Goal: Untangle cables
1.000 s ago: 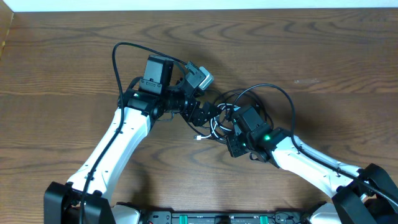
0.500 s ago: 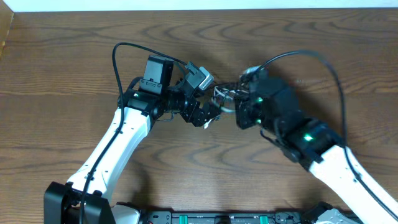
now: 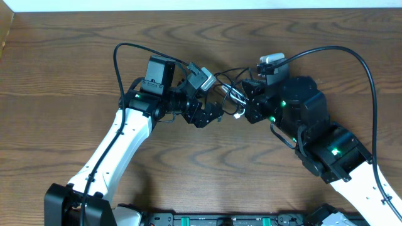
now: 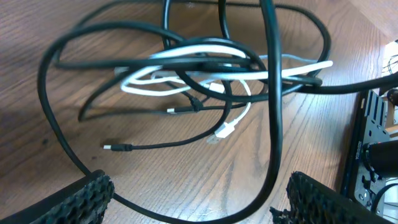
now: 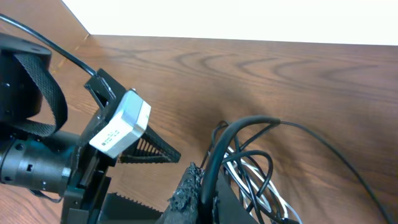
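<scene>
1. So the whole thing turns on this: in the overhead view the cables (image 3: 227, 94) are bunched between the two arms. They lie at about 2 o'clock off the left tool (image 3: 211, 114) and 9 o'clock off the right tool (image 3: 247, 105). Both are near, but only the right one is actually on the bundle.
2. The right tool is pinched fully closed on the black cords (image 5: 214, 155), which rise out of its fingertips in its wrist view. My guess is the tangle partly hangs off it.
3. The left tool is spread wide with nothing in it. From its own camera the knot is dead ahead at 12 o'clock. One big black loop (image 4: 272, 137) sags to 6 o'clock in line with the gap, and I can't tell if it's really inside.
4. Long axis: the white cord (image 4: 186, 53) has loops running 9-to-3 across that view, with black strands crossing them.
5. Materials:
   - The cords are thin, round, smooth and floppy.
   - A small black plug (image 4: 118, 147) and a white plug (image 4: 224, 130) hang above the surface (image 4: 56, 25), which is dark wood grain.
   - The left tool's pads (image 4: 87, 196) are knobbly black.
6. I'd say the left tool is the free one, so it should grab a strand. Pulling the wrong one could cinch the knot.
</scene>
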`<action>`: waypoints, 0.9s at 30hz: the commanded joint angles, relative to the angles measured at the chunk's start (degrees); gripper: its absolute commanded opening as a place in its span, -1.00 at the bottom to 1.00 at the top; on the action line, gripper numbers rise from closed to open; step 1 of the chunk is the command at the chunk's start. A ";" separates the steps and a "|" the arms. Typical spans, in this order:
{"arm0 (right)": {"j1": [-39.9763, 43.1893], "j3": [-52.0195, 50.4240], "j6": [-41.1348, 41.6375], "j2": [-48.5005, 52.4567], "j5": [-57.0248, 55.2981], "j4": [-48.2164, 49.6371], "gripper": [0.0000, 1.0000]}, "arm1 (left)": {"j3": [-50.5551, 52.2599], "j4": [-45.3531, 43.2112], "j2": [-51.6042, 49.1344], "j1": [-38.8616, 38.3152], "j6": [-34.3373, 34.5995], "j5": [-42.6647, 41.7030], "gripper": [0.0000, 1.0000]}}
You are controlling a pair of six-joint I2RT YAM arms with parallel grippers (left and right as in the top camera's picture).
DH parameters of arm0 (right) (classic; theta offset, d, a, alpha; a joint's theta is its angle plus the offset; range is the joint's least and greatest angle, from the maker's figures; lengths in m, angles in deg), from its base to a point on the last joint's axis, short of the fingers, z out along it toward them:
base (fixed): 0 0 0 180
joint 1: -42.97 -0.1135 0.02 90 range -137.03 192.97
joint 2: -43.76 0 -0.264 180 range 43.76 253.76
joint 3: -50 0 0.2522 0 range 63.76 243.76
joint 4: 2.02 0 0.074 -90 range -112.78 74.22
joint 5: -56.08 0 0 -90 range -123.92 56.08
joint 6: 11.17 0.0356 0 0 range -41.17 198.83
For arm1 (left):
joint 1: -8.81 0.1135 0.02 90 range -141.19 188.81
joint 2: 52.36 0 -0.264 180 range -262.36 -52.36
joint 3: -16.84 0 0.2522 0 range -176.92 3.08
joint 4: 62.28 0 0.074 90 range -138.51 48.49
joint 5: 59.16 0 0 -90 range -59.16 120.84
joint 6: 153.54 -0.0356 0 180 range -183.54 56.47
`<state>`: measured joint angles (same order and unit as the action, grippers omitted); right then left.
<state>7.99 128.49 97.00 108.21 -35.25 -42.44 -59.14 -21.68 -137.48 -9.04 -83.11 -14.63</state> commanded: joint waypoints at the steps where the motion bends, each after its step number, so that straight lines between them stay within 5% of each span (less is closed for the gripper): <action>1: 0.50 2.01 -1.11 -1.60 -0.92 1.38 -0.98 | 0.13 0.17 -0.61 0.00 -0.96 0.13 0.80; 18: 0.48 2.01 -2.38 -2.47 -0.79 -2.75 -0.98 | 0.13 -8.02 -0.61 0.00 -0.52 2.78 0.79; 27: 0.48 2.01 -3.28 -2.47 0.81 -2.32 -0.98 | 0.13 -10.91 -0.61 -0.13 16.09 10.62 0.79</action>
<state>7.99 128.75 95.54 106.48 -34.98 -45.30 -59.14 -32.35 -137.48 -9.04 -74.47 -6.66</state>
